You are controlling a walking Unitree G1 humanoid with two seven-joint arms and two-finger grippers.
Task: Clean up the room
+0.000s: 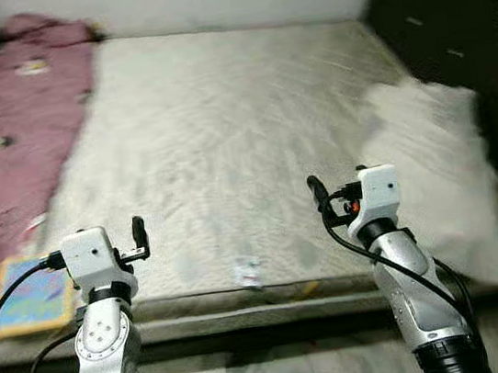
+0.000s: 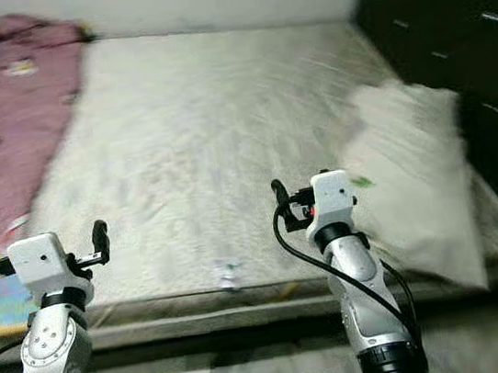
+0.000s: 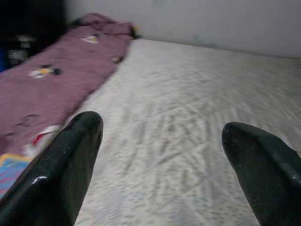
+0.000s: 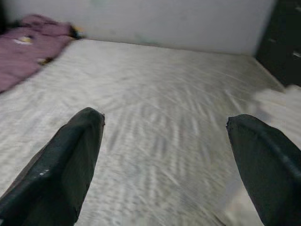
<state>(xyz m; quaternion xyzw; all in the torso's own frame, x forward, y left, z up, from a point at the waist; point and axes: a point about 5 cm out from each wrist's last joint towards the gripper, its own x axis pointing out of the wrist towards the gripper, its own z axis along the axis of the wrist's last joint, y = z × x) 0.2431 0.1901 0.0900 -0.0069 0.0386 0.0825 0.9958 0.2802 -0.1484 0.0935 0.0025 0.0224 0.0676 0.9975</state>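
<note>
Two grippers: left gripper [image 3: 162,150] and right gripper [image 4: 164,150] are both wide open and hold nothing.
Bed: the mattress [image 1: 223,134] lies ahead of both grippers.
Blanket: the pink blanket [image 1: 9,127] lies far to the left.
Pillow: the white pillow [image 1: 441,169] sits just right of the right gripper.
Book: the colourful book [image 1: 28,296] is beside the left arm, partly hidden.
Blur: a small scrap [image 1: 248,270] near the bed edge is unclear.
Arms: both are raised, pointing forward.
</note>
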